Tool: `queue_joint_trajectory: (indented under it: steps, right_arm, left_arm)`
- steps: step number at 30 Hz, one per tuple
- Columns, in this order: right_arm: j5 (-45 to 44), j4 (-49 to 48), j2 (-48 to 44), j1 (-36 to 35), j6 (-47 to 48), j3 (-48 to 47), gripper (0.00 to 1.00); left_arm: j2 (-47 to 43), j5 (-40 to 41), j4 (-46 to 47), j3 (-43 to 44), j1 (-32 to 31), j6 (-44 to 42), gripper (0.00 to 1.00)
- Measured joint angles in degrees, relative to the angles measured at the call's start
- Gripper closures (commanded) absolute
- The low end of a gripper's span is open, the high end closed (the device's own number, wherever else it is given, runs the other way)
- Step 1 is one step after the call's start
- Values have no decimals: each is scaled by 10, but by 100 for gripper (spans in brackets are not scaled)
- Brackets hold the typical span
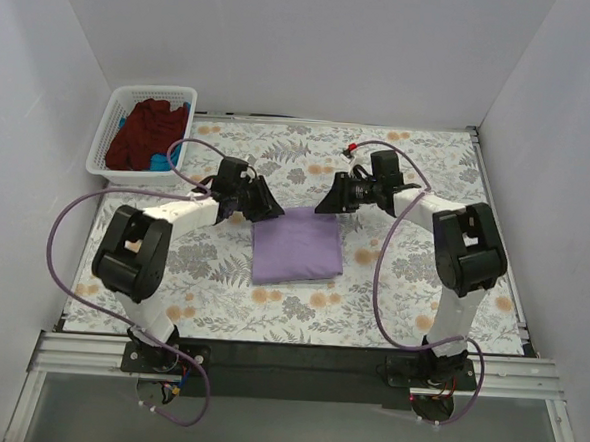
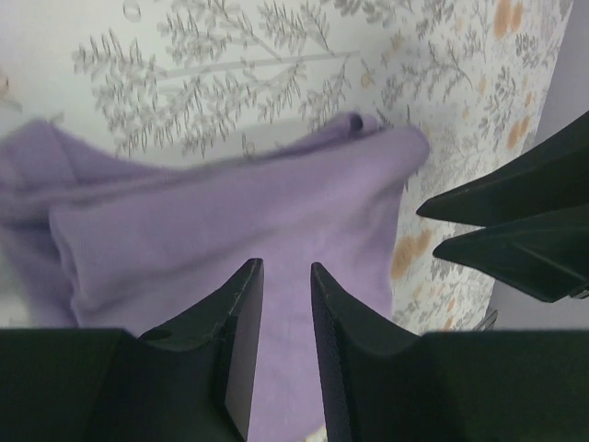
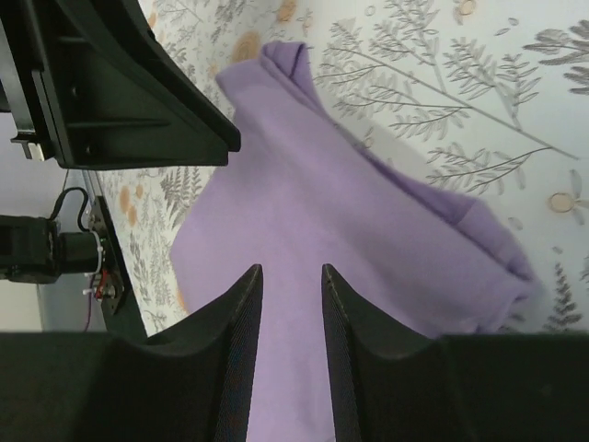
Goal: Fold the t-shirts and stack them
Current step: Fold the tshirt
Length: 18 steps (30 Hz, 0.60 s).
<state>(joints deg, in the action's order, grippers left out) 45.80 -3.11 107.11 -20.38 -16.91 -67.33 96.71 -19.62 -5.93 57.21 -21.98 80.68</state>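
Observation:
A lavender-purple t-shirt [image 1: 296, 244] lies folded into a rough square in the middle of the table; it also shows in the left wrist view [image 2: 230, 216] and the right wrist view [image 3: 350, 249]. My left gripper [image 1: 266, 207] hovers at its far left corner, open and empty [image 2: 286, 272]. My right gripper [image 1: 328, 201] hovers at its far right corner, open and empty [image 3: 291, 274]. A dark maroon-red shirt [image 1: 145, 132] and a bright blue one [image 1: 167, 158] lie in the basket.
A white lattice basket [image 1: 114, 120] stands at the far left corner. The table carries a floral cloth [image 1: 421, 289]. White walls close the back and both sides. Cables loop off both arms.

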Motion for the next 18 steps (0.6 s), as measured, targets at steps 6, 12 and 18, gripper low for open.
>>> queue_joint_trajectory:
  steps: [6,12,18]
  right_arm:
    - [40,-99,131,29,-71,-47,61]
    - [67,-161,203,57,-131,-71,61]
    - [69,-189,170,71,-163,-49,57]
  left_arm:
    - [144,-25,62,73,29,28,78]
    - [203,-51,100,92,70,60,78]
    - [188,-50,89,92,76,59,71]
